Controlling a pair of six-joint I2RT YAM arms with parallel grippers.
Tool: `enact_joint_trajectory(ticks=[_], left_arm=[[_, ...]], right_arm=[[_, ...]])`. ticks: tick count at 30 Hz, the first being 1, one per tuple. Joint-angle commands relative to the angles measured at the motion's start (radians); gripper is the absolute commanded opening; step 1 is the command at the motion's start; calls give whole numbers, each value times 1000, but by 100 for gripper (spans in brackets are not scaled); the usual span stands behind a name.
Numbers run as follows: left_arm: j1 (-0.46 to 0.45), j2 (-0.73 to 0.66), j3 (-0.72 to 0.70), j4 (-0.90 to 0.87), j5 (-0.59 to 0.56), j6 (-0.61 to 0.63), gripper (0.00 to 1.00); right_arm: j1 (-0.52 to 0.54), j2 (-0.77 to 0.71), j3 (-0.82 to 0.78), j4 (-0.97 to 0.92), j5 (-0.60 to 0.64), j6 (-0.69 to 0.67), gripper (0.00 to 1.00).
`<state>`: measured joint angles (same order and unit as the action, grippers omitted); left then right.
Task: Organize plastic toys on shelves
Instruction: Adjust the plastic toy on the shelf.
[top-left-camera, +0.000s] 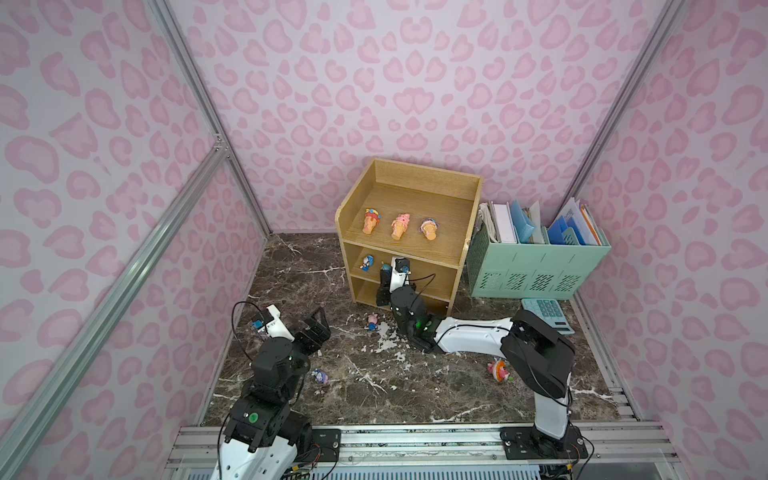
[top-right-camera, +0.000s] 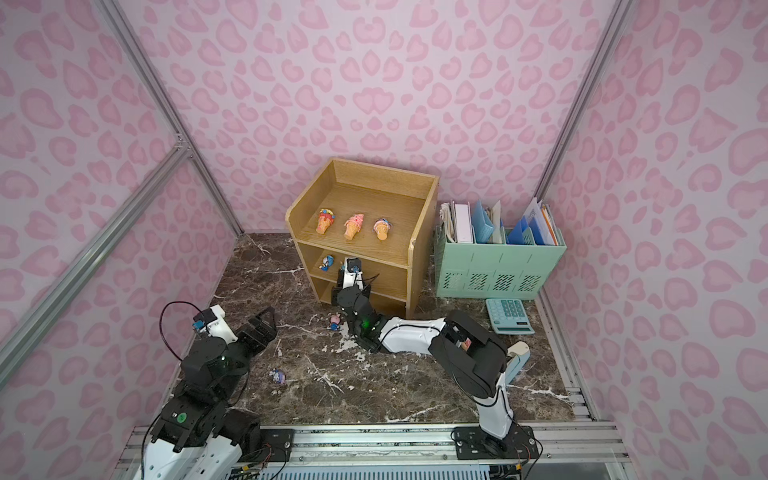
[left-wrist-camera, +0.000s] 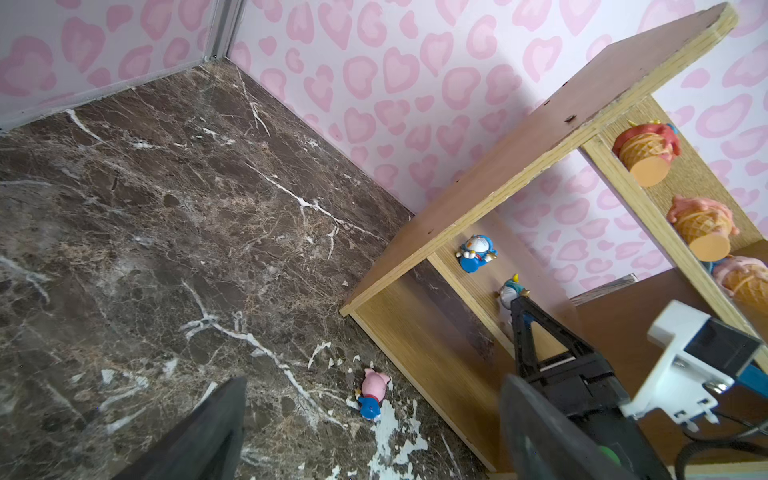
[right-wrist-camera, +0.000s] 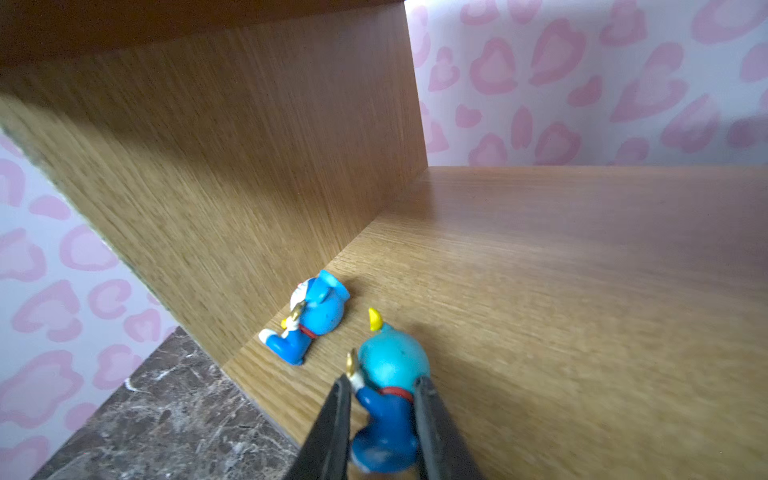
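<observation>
cones (top-left-camera: 401, 226) 3 | blue figures (right-wrist-camera: 388, 415) 2, one clamped in right fingers (right-wrist-camera: 336, 424) | loose toys (top-left-camera: 372, 322) 3 | left fingers (left-wrist-camera: 199, 440) wide, empty

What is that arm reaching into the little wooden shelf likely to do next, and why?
Probably open its jaws. The right gripper is pinching a teal-headed figurine low over the middle tier of the shelves, beside a blue figurine lying there, so letting go looks due.

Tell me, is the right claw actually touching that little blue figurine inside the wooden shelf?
Touching. In the right wrist view, the right gripper has a finger pressed against each side of the blue figurine, no gap showing.
</observation>
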<state>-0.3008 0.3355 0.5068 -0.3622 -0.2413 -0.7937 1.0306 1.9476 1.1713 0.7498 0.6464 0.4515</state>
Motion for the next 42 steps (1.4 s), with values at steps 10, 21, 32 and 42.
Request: enact_joint_trajectory(ticks=[10,21,32,42], left_arm=[[-4,-24,11,-8,-10,14,96],[-7,-48,21,-25,-18,21,96],[-6,-80,38,-52,-29,32,97],[-6,-99,60,-84,-27,47,97]], right_arm=[[42,72,49,81,194,250,29],[49,113,167,-73,289,406,33],[53,76,104,-46,267,524,45],[70,24,40,20,252,483,46]])
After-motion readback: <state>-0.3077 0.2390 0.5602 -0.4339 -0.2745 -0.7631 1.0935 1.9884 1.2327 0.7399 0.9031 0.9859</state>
